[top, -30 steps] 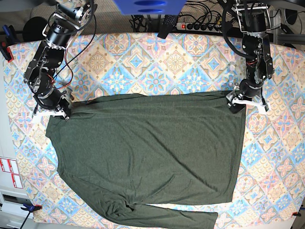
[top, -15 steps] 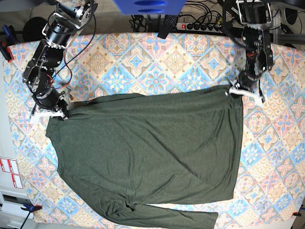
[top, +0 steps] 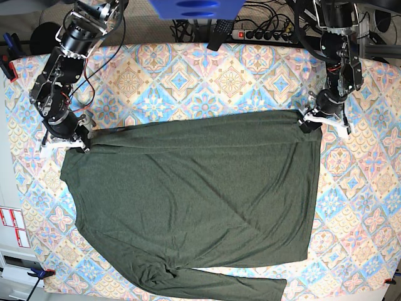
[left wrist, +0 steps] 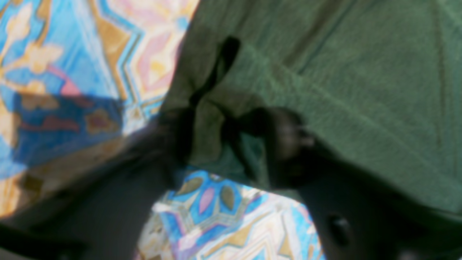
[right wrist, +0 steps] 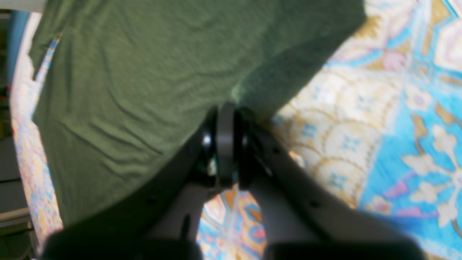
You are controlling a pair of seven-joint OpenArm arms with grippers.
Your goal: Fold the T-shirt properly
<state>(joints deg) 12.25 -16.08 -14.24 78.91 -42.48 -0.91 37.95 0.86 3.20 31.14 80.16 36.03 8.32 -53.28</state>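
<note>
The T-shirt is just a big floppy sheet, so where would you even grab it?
Best at the two far corners of the T-shirt, coming from the edge nearer the arms: it lies flat, so only edges offer fabric to pinch. The right gripper is shut on one corner; the left gripper sits at the other.

Two black jointed arms [top: 59, 75] carry loose dark cables and white-trimmed end effectors [top: 322, 119].

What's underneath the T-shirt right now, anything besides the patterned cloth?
Only the patterned tablecloth shows around the T-shirt, which lies spread flat on it. Whatever sits beneath the fabric is covered; no bulge suggests an object. The right gripper and left gripper sit at its top corners.
</note>
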